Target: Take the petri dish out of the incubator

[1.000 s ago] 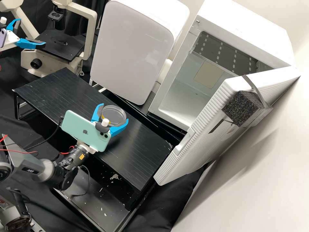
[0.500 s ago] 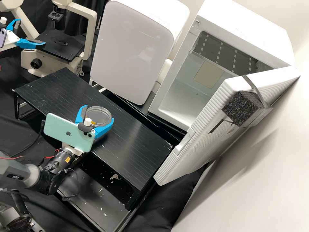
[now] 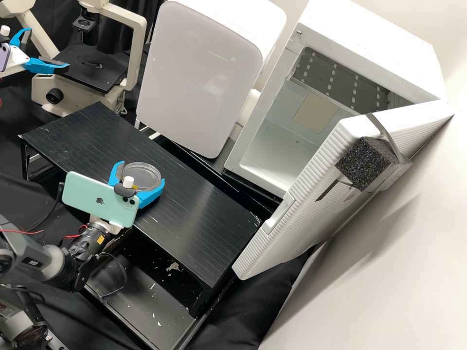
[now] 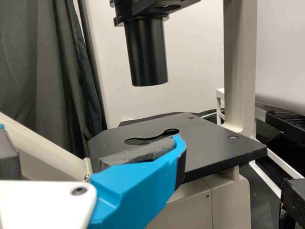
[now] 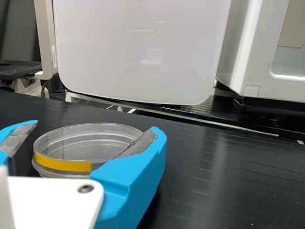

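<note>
Right gripper (image 3: 141, 171) clasps dish (image 3: 142, 175) by its sides, over stand (image 3: 204, 228); whether touching stand, cannot tell. Incubator (image 3: 369, 43) beyond stand, dish already out. Best: lower level, seat flat, release evenly, back straight off. Left gripper (image 3: 48, 48) spread, off stand.

Over the last second, the right gripper (image 3: 143, 171) carried the petri dish (image 3: 138, 170) across above the black stand (image 3: 204, 223), away from the open white cabinet (image 3: 408, 53). The green phone (image 3: 92, 197) and the arm (image 3: 87, 243) behind it travelled the same way. Most of that shift came in the first half; the second half added only a little.
</note>
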`<control>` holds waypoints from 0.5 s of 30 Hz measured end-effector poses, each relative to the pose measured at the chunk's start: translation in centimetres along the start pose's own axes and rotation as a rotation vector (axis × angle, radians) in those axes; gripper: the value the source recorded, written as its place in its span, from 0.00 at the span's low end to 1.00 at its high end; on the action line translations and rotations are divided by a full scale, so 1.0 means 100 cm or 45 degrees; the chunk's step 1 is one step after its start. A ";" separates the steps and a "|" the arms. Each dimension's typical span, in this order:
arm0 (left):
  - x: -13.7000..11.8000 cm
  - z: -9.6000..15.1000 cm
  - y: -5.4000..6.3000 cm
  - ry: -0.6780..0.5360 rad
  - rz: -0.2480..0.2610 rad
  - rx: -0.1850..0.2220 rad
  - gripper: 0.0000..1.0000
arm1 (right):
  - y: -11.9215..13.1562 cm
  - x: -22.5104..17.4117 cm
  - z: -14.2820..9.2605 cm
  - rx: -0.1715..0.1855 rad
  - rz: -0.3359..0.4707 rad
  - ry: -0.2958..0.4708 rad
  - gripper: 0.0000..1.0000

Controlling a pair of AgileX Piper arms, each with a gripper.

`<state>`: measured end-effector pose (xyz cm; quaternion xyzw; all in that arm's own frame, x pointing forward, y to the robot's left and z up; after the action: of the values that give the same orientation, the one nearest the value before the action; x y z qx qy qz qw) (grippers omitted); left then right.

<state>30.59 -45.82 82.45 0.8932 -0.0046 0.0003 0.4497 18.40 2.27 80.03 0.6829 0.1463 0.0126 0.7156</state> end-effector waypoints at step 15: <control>0.000 0.000 0.000 0.000 0.000 0.000 1.00 | 0.000 0.001 0.004 -0.008 0.017 -0.015 1.00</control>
<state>30.59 -45.82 82.45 0.8932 -0.0046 0.0003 0.4497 18.60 1.90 80.03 0.6816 0.1373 0.0138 0.7186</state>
